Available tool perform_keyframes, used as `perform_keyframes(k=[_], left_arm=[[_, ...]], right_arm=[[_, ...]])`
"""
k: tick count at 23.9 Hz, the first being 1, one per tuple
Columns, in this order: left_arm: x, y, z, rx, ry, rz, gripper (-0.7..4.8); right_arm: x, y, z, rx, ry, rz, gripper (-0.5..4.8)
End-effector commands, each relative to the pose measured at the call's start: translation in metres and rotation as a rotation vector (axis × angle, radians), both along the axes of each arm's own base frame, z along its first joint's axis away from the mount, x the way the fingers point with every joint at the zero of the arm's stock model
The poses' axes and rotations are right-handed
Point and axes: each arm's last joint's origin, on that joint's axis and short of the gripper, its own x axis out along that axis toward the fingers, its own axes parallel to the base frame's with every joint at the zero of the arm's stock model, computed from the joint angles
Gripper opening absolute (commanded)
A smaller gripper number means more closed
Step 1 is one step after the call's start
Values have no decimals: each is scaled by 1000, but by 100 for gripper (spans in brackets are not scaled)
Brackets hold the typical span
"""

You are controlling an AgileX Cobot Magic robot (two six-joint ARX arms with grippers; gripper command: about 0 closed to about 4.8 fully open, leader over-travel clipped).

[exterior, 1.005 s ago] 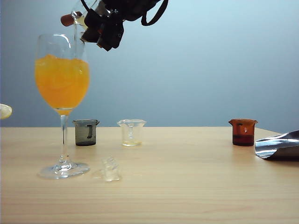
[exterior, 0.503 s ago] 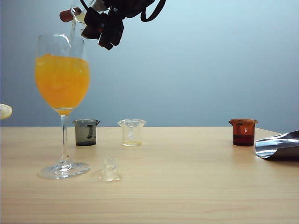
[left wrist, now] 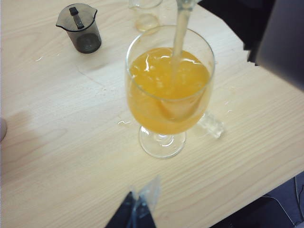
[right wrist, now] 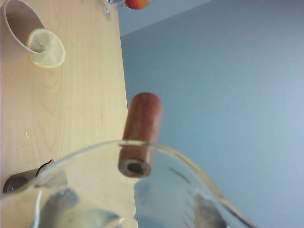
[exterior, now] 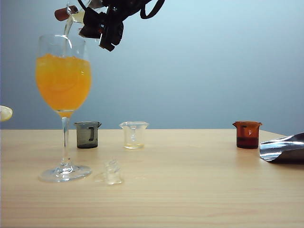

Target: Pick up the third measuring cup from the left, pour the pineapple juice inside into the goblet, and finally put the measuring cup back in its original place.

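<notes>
The third measuring cup [exterior: 76, 14], clear with a reddish-brown knob [exterior: 61, 13], hangs tilted over the goblet's rim. My right gripper [exterior: 102, 26] is shut on it at the top left of the exterior view. A thin stream of pale pineapple juice [exterior: 68, 28] falls from its lip into the goblet [exterior: 63, 80], which holds orange liquid. The right wrist view shows the cup's rim [right wrist: 142, 151], the knob [right wrist: 140, 133] and the right gripper [right wrist: 130, 213], whose fingers [right wrist: 57, 204] show through the cup's clear wall. The left wrist view looks down on the goblet [left wrist: 168, 90] and the stream [left wrist: 180, 33]. My left gripper [left wrist: 137, 209] hovers near it, shut and empty.
A smoky grey cup [exterior: 87, 134] and a clear cup [exterior: 133, 135] stand behind the goblet. An orange-brown cup [exterior: 247, 135] stands at the right, next to a shiny metal scoop [exterior: 283, 148]. A small clear piece [exterior: 112, 172] lies by the goblet's foot. A lemon slice [exterior: 4, 113] sits at the left edge.
My right gripper has rolled the measuring cup further over; its knob has shifted left and up. The juice keeps running into the goblet. The left gripper has not moved.
</notes>
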Motion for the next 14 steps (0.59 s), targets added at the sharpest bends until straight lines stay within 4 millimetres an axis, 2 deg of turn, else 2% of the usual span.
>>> perform_keyframes(k=[1, 14], left_arm=[[0, 0, 1, 0, -9, -1, -5], [-1, 1, 0, 8, 4, -1, -5]], right_arm=[[-3, 1, 9, 19, -49, 6, 85], [-3, 1, 9, -80, -165, 10, 85]])
